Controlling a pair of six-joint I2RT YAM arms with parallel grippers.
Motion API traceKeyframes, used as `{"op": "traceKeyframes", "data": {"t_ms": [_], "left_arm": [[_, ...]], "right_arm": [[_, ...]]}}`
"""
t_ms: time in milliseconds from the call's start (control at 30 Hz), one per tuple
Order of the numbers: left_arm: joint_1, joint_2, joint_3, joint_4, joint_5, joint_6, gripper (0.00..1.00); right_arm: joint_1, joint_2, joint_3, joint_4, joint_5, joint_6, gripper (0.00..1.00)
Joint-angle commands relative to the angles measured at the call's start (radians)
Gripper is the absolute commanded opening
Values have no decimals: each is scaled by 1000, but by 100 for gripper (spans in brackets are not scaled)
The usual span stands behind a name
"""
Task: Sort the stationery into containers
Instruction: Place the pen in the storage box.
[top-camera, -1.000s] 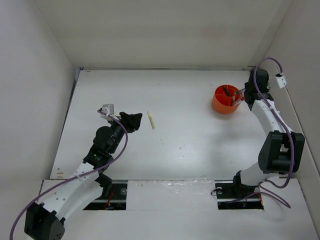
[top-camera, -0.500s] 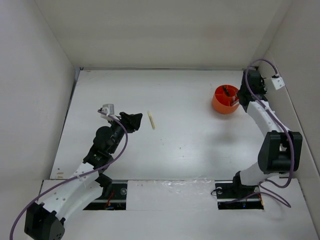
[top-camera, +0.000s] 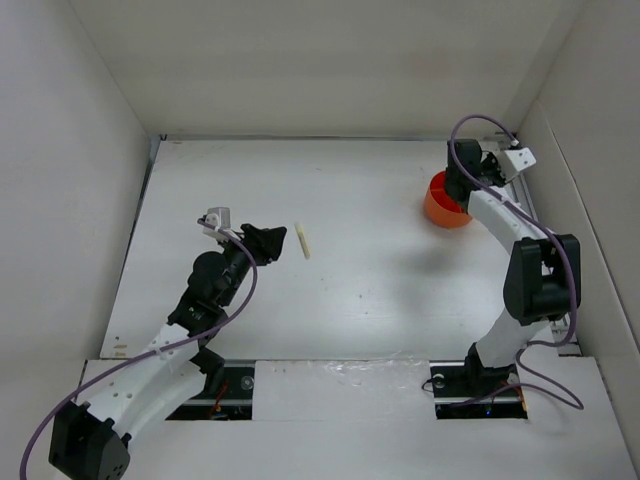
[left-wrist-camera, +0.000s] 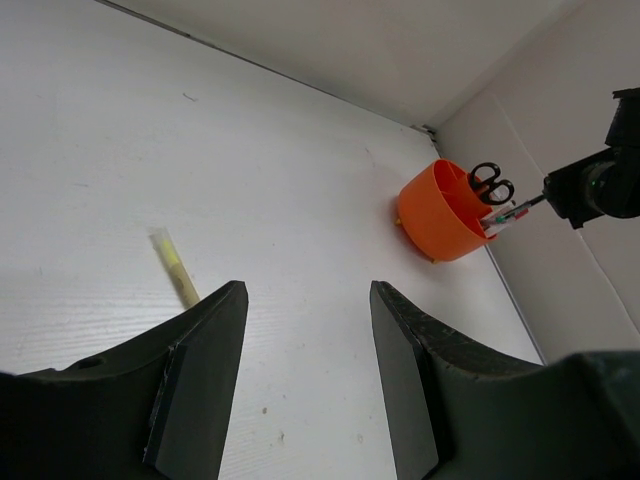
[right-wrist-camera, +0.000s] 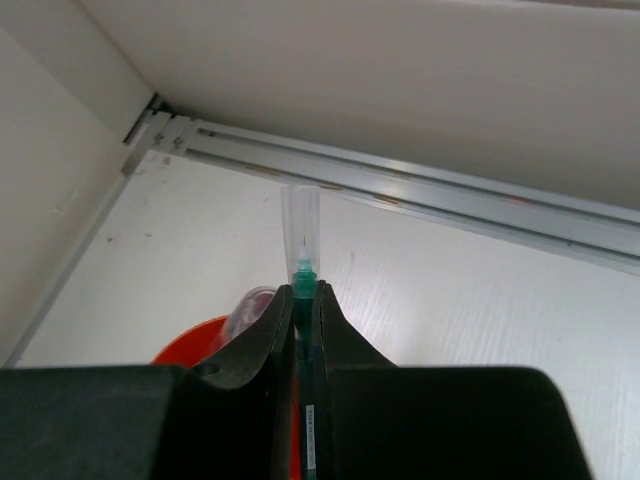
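The round orange organiser (top-camera: 437, 208) stands at the table's back right, partly covered by my right arm. In the left wrist view the organiser (left-wrist-camera: 436, 212) holds black-handled scissors (left-wrist-camera: 491, 183). My right gripper (right-wrist-camera: 300, 292) is shut on a green-tipped pen with a clear cap (right-wrist-camera: 300, 232), just above the organiser's rim (right-wrist-camera: 190, 350). In the top view the right gripper (top-camera: 460, 187) sits over the organiser. A green-yellow marker (top-camera: 302, 240) lies flat on the table mid-left. My left gripper (top-camera: 268, 243) is open and empty, just left of the marker (left-wrist-camera: 176, 268).
White walls close in the table on the left, back and right. A metal rail (right-wrist-camera: 420, 190) runs along the wall base behind the organiser. Purple cables (top-camera: 470, 128) loop off both arms.
My right arm has swung left and turned its wrist, so it now covers the organiser from above with the pen in its grip. The left arm and marker have not moved.
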Motion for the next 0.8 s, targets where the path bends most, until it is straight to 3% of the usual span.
{"op": "traceKeyframes", "data": {"t_ms": [0,167,467,633,767], "left_arm": [[5,4,-6,56,23,-2,48],[5,-18,-6,56,23,-12,48],[5,-28,-6,56,42,-12,48],[5,-25,-15,65,51,-21,48],[5,-16,-15,65,51,-21,48]], "right_arm": [[-5,-5,74,-116,100,65,0],[-15,23,93,-282,132,209,0],[-5,119,176,-328,181,213,0],[15,210,248,-504,235,376,0],[49,294,352,-781,272,585,0]]}}
